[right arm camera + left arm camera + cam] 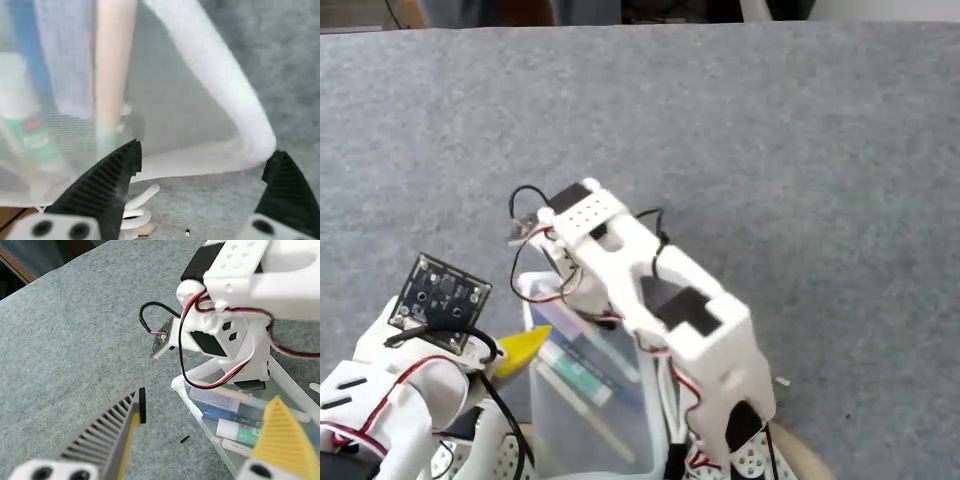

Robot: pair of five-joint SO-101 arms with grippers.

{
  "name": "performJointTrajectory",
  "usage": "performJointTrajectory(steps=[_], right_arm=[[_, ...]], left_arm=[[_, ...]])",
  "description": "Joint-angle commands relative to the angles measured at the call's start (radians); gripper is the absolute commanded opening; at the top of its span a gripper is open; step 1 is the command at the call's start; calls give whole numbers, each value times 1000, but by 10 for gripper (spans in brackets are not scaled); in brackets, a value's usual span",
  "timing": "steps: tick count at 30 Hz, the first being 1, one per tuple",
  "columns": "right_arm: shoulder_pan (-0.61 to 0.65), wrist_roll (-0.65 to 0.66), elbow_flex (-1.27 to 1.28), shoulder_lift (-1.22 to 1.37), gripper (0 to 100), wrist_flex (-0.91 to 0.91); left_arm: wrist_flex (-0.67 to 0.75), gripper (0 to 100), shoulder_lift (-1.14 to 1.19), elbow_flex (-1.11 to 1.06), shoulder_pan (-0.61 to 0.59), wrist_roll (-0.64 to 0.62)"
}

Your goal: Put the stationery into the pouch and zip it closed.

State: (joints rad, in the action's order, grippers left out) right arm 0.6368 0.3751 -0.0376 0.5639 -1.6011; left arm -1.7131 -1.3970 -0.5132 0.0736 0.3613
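Note:
The translucent mesh pouch (582, 432) lies at the table's near edge between the two arms. Pens and a glue stick (582, 362) lie inside it. My right gripper (205, 152) is open right over the pouch's far end, its black fingers (112, 172) spread either side of the white zipper edge (225, 100). Through the mesh show a beige pencil (112, 65) and a green-labelled glue stick (30, 125). My left gripper (207, 402) is open above the pouch's left rim (187, 392), holding nothing; its yellow finger (525, 345) reaches over the stationery (230, 412).
The right arm (620, 260) and its red and black cables (165, 315) hang over the pouch's far end. A small black bit (185, 439) lies on the grey felt beside the pouch. The table's far edge (640, 26) runs along the back.

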Motion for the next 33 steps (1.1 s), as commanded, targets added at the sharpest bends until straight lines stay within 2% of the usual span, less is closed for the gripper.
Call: performJointTrajectory(steps=[1, 7, 10, 13, 21, 25, 29, 33], right_arm=[[-146, -9, -94, 102, 335, 43], [-379, -3, -392, 275, 344, -46], [-442, 29, -544, 338, 344, -158], [-493, 31, -590, 329, 344, -167], [-568, 31, -596, 159, 345, -164], [-634, 31, -631, 119, 345, -158], [-647, 43, -605, 84, 346, -167], [-542, 130, -437, -42, 347, -166]], left_arm=[[12, 379, 6, 5, -13, 11], [12, 379, 8, -7, -12, 6], [21, 379, 9, -62, -8, 5], [84, 379, 9, -194, -8, 3], [331, 382, 9, -463, 5, -118], [328, 379, 9, -495, 24, -121], [298, 379, 9, -487, 28, -118], [296, 380, 9, -487, 25, -115]])
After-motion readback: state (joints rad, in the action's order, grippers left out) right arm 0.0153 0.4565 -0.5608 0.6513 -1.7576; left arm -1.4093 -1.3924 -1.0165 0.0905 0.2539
